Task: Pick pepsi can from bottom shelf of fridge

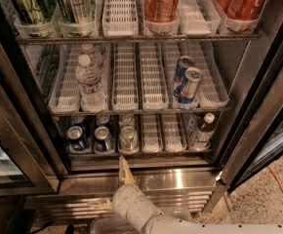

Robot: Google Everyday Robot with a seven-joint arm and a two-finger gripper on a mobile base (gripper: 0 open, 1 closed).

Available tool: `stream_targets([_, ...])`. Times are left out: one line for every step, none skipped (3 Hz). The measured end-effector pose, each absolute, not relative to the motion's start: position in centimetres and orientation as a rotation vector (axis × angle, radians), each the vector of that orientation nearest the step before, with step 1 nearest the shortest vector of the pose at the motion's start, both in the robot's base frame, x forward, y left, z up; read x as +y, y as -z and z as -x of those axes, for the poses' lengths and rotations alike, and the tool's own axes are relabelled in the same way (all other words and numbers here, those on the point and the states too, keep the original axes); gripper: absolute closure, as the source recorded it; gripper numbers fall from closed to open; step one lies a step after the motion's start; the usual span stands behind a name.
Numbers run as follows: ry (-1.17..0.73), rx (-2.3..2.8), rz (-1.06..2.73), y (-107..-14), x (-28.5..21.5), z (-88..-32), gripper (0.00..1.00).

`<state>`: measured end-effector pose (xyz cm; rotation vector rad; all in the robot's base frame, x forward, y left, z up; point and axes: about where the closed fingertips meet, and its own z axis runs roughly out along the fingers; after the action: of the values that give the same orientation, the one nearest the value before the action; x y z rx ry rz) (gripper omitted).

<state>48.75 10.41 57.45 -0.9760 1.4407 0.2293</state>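
Observation:
The fridge [180, 178] stands open in front of me. On its bottom shelf [151, 133], two short dark blue pepsi cans stand at the front of the two left lanes, one [77, 139] beside the other [103, 139], with more dark cans behind them. A silver can [128, 138] stands in the lane to their right. My gripper [125, 168] points up from my white arm [136, 209], just below the shelf's front edge, under the silver can. It touches no can.
A brown bottle [201, 130] stands at the right of the bottom shelf. The middle shelf holds water bottles [89, 82] and slim blue-and-silver cans [188, 84]. Red cola cans [162, 1] and green cans [29, 4] are on top. The dark door frame [261, 106] stands at the right.

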Motion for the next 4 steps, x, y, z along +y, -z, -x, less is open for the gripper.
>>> stream_targets([-0.192,1.399,0.909,-57.5,11.4,-49.4,0.0])
stream_targets([-0.138,1.347,0.808,-57.7,12.2,-50.5,0.01])
stream_targets([-0.089,1.316,0.719,-58.1,12.6,-51.3,0.14])
stream_targets([-0.059,1.3,0.651,-58.2,12.8,-52.3,0.19])
